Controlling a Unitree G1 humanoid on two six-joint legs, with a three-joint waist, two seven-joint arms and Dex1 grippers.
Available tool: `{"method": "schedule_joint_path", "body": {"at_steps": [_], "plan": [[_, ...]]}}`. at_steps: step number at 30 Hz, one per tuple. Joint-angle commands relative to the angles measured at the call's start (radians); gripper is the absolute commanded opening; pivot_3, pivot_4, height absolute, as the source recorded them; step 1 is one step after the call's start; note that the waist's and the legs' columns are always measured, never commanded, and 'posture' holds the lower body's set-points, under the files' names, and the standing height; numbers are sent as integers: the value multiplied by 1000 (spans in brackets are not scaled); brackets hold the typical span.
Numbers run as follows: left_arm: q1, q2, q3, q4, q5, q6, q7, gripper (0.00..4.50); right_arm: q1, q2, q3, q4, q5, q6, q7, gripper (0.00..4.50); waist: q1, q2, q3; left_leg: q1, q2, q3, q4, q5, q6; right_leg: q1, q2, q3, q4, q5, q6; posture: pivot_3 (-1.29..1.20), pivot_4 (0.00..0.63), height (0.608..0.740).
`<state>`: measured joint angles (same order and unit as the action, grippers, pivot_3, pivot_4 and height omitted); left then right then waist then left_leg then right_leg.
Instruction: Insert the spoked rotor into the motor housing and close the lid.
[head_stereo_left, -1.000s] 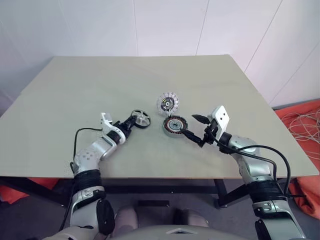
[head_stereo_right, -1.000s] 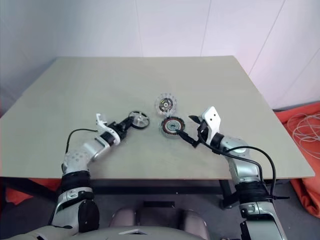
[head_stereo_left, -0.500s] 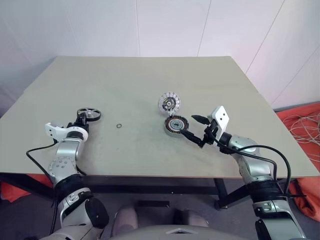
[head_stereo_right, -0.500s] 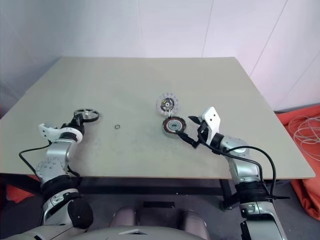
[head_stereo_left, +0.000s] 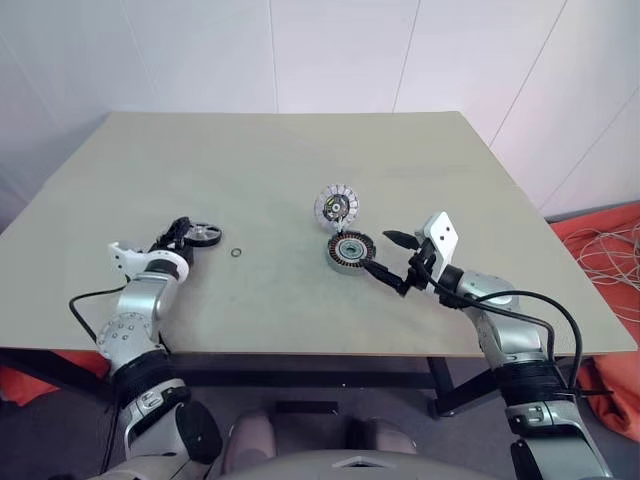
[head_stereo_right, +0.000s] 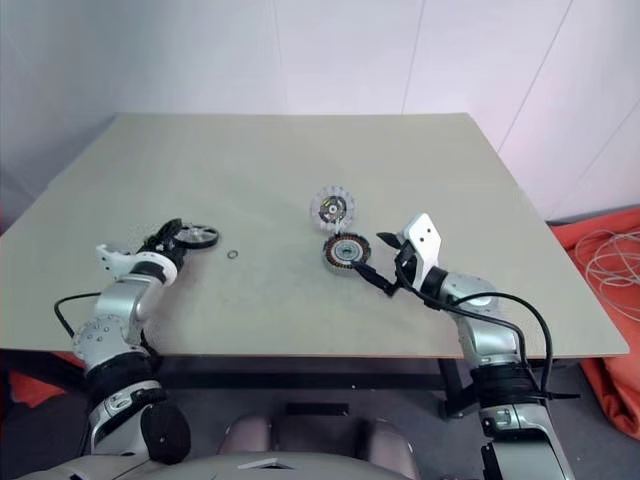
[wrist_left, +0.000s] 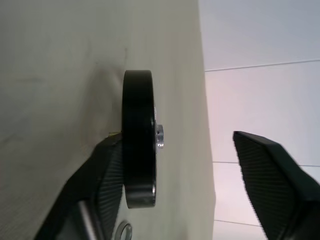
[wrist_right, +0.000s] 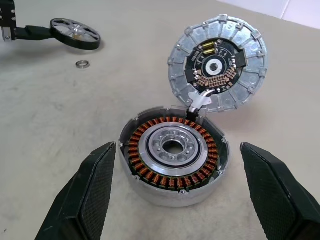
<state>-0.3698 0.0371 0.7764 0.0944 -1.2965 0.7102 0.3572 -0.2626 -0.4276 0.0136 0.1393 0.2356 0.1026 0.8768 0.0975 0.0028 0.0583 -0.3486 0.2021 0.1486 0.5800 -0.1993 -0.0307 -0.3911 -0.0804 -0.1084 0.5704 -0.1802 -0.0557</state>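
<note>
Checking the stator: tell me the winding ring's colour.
Copper-brown, in the motor housing; right wrist view shows it best.

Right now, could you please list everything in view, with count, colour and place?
table: one, beige, under everything.
spoked rotor: one, dark grey, lying on the table's left part.
small ring: one, metallic, right of the rotor.
motor housing: one, silver with copper windings, table centre.
lid: one, pale-rimmed, tilted up behind the housing.
cables: pale, on orange material, right of the table.
left pincer: open, at the rotor.
right pincer: open, beside the housing.
</note>
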Motion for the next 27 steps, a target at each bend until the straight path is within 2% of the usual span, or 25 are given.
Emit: {"method": "schedule_joint_path", "body": {"at_steps": [1, 5, 8, 10, 13, 16, 19, 21, 23, 25, 27], "plan": [[42, -12, -40, -127, -131, 55, 142, 4248, -29, -40, 21, -104, 7, 30, 33, 4500, 0, 0, 0, 0, 0, 0, 0, 0, 0, 0, 0, 0, 0, 0, 0, 0, 0, 740], [105, -30, -83, -218, -249, 58, 280, 4248, -76, -90, 55, -193, 18, 137, 69, 4500, 0, -1, 0, 0, 1, 0, 1, 0, 0, 0, 1, 0, 0, 0, 0, 0, 0, 740], [157, -5, -131, -258, -285, 69, 338, 4248, -116, -141, 99, -244, 1, 202, 116, 4500, 1, -1, 0, 0, 2, 0, 2, 1, -2, 1, 3, 0, 0, 0, 1, 0, 0, 740], [191, 30, -179, -286, -301, 96, 347, 4248, -163, -177, 143, -258, -13, 266, 152, 4500, 0, -2, 0, 1, 3, 0, 3, 1, -2, 1, 4, 0, 0, -1, 1, 0, 0, 740], [242, 164, -281, -317, -245, 200, 262, 4248, -233, -224, 224, -240, -85, 292, 186, 4500, 0, -3, 0, 1, 3, -1, 4, 2, -3, 0, 6, 0, 0, -1, 2, 0, 0, 740], [278, 341, -397, -344, -126, 293, 123, 4248, -306, -237, 282, -201, -120, 333, 223, 4500, -1, -3, 0, 2, 3, -1, 3, 2, -4, -1, 6, 0, 0, -1, 2, 0, 0, 740], [269, 548, -531, -393, 47, 331, -93, 4248, -375, -244, 352, -123, -188, 281, 269, 4500, -1, -3, 0, 4, 4, -2, 3, 2, -4, -1, 6, 0, 1, -1, 2, 0, 0, 740], [257, 715, -642, -435, 235, 247, -320, 4248, -427, -247, 407, -47, -249, 223, 303, 4500, 0, -5, 1, 4, 4, -2, 3, 2, -4, -1, 5, 1, 2, -1, 2, 0, 0, 740], [258, 822, -712, -437, 405, 101, -515, 4248, -465, -243, 442, 14, -288, 178, 330, 4500, -1, -5, 1, 3, 4, -3, 3, 2, -4, -2, 5, 1, 3, -1, 2, 0, 0, 740], [270, 862, -728, -400, 541, -88, -686, 4248, -493, -244, 474, 66, -335, 118, 354, 4500, -3, -4, 2, 4, 3, -2, 3, 2, -4, -2, 5, 4, 3, -1, 1, 0, 0, 740], [281, 865, -712, -354, 608, -186, -788, 4248, -511, -243, 496, 111, -372, 54, 367, 4500, -3, -4, 2, 4, 3, -1, 3, 2, -4, -1, 4, 5, 3, -1, 1, 0, 0, 740]]}}
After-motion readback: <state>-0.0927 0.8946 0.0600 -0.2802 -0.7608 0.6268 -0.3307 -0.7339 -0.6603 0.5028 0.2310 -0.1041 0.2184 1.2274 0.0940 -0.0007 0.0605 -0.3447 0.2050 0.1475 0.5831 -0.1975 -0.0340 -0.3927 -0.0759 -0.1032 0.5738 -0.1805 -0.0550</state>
